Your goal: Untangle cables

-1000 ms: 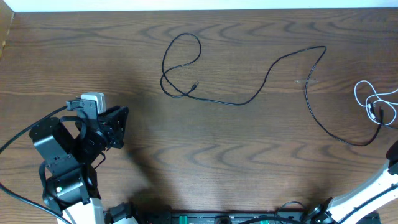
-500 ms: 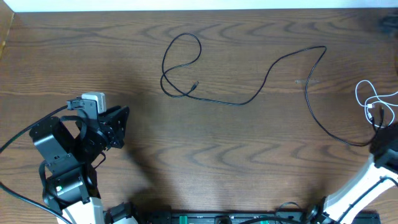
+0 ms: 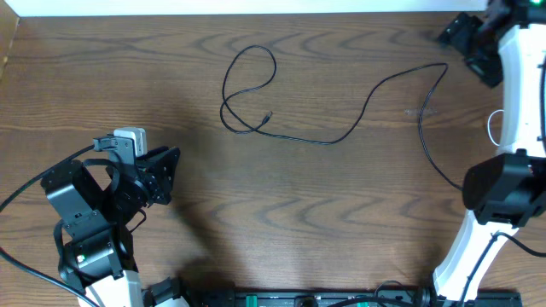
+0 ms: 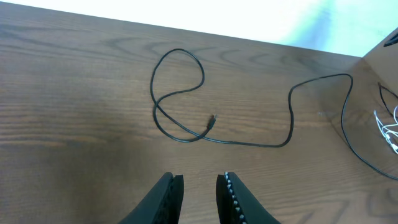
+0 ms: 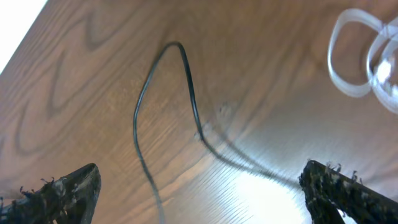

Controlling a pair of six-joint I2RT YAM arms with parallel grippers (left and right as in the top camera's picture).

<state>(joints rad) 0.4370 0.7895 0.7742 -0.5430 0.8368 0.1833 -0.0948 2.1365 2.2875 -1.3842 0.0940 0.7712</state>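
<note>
The right gripper (image 5: 200, 171) hangs over the table (image 3: 341, 222) with its jaws spread wide and nothing between them. Below it, one strand of the black cable (image 5: 175, 43) runs in between the two fingers. Ahead of them it rises to a sharp bend and doubles back down the other side. Further out, past the finger at the right of the wrist view, lie the blurred loops of the white cable (image 5: 329, 53). They lie apart from that bend. Whether the two cords cross lower down I cannot tell, because the arm hides that stretch from above.

The step in hand looks like a reach for the black cord. To do it well, the gripper should descend onto the single strand between the fingers, not onto the bend. The white loops should stay outside the jaws, so that closing takes one cord only. The pull should be slow and away from the white loops.

The left gripper (image 4: 199, 180) sits well back with a narrow gap between its fingers, holding nothing. Well ahead of it lies the black cable's far loop, crossed over itself, with the small plug end just beside the crossing.
</note>
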